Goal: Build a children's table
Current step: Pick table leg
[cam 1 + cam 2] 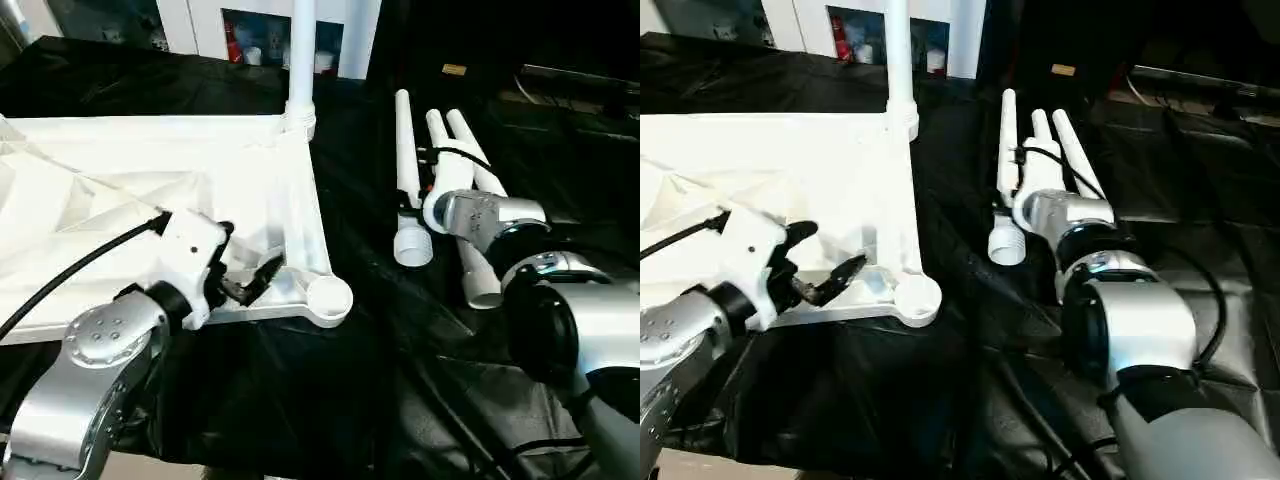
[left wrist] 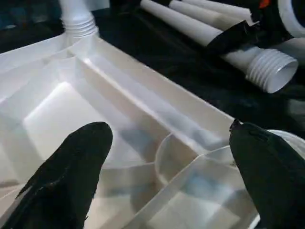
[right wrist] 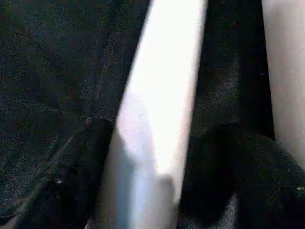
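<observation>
We have one leg (image 1: 301, 60) standing in the far corner of the upside-down table top (image 1: 150, 190). Three legs (image 1: 408, 160) lie beside the top. Our left fingers (image 2: 71, 167) hang wide open over its near corner socket (image 1: 329, 296). Our right fingers (image 3: 238, 171) sit around one lying leg.

Both forearms are silver metal with rounded joint housings and black collars; the left elbow joint shows a ring of small screws. A black cable runs to the white wrist block of the left gripper (image 1: 243, 272). Each gripper carries two black tapered fingers (image 2: 71, 167).
</observation>
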Tool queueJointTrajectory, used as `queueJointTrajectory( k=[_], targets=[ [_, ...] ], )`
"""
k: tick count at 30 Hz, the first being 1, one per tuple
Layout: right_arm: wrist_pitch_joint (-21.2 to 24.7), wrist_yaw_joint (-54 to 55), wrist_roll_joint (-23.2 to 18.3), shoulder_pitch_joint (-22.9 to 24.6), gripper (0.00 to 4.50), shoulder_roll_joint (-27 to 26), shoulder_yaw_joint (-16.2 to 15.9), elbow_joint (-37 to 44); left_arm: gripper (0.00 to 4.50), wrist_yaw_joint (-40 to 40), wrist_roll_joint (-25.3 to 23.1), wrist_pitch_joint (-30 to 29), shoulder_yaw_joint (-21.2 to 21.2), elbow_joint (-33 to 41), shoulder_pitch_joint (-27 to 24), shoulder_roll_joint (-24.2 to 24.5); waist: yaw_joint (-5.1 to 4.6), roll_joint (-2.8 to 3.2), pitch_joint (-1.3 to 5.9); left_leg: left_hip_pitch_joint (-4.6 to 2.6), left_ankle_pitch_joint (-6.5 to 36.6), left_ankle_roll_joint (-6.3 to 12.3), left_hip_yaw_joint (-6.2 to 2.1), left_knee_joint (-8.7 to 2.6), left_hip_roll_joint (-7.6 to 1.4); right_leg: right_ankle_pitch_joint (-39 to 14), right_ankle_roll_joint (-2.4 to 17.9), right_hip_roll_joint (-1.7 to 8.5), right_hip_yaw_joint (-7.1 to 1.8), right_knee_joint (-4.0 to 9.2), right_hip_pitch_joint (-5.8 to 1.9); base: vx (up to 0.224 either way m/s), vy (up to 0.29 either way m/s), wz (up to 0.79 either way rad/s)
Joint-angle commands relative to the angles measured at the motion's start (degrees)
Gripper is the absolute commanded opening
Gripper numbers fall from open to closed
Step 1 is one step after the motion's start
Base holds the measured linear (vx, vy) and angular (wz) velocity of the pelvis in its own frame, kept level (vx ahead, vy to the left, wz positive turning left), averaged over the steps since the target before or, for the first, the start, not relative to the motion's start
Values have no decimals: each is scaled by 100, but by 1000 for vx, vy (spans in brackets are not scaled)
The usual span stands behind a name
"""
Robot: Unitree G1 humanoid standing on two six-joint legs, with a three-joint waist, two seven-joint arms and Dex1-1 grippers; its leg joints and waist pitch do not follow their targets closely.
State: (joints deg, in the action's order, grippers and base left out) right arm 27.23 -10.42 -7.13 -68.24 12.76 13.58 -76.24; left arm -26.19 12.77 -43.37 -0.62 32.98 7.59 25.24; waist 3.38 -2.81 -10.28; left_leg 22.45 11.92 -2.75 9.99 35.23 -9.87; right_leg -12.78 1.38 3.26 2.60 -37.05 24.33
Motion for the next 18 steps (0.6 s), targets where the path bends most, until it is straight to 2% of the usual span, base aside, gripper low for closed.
queueJointTrajectory(
  k=[1, 6, 7, 10, 12, 13, 14, 18],
  targets=[
    [229, 73, 13, 160, 363, 41, 48, -223, 450, -159, 81, -91, -102, 95, 25, 130, 26, 90, 392, -125, -108, 367, -71, -426, -311, 478, 1855, 497, -318, 302, -326, 0, 0, 0],
    [281, 8, 39, 164, 331, 67, 113, -207, 450, -263, 105, -72, -138, 60, 57, 196, 23, 79, 430, -120, -301, 409, -60, -410, -311, 695, 1897, 488, -315, 278, -336, 0, 0, 0],
    [280, 10, 22, 167, 309, 69, 142, -204, 450, -260, 98, -52, -151, 30, 73, 191, 22, 63, 447, -123, -331, 429, -54, -402, -310, 736, 1904, 488, -319, 271, -345, 0, 0, 0],
    [271, 23, -12, 169, 299, 67, 200, -201, 450, -242, 85, -21, -170, -10, 104, 198, 34, 67, 464, -124, -393, 470, -51, -392, -309, 784, 1916, 491, -318, 263, -344, 0, 0, 0],
    [258, 20, -41, 172, 268, 60, 265, -199, 450, -230, 92, -1, -177, -46, 131, 209, 34, 39, 491, -118, -482, 499, -50, -382, -306, 869, 1922, 487, -315, 243, -360, 0, 0, 0],
    [258, 20, -41, 172, 261, 60, 265, -199, 450, -230, 92, -1, -177, -46, 131, 209, 34, 43, 495, -118, -515, 513, -51, -378, -303, 899, 1923, 484, -312, 240, -358, 0, 0, 0],
    [236, 24, -71, 172, 258, 55, 333, -196, 450, -225, 84, 25, -181, -94, 160, 216, 28, 20, 518, -123, -578, 548, -43, -368, -301, 977, 1934, 480, -312, 232, -365, 0, 0, 0],
    [211, 34, -113, 164, 223, 50, 442, -191, 450, -206, 33, 88, -174, -173, 201, 208, 35, 24, 528, -112, -612, 595, -42, -359, -295, 985, 1948, 479, -309, 227, -365, 0, 0, 0]
  ],
)
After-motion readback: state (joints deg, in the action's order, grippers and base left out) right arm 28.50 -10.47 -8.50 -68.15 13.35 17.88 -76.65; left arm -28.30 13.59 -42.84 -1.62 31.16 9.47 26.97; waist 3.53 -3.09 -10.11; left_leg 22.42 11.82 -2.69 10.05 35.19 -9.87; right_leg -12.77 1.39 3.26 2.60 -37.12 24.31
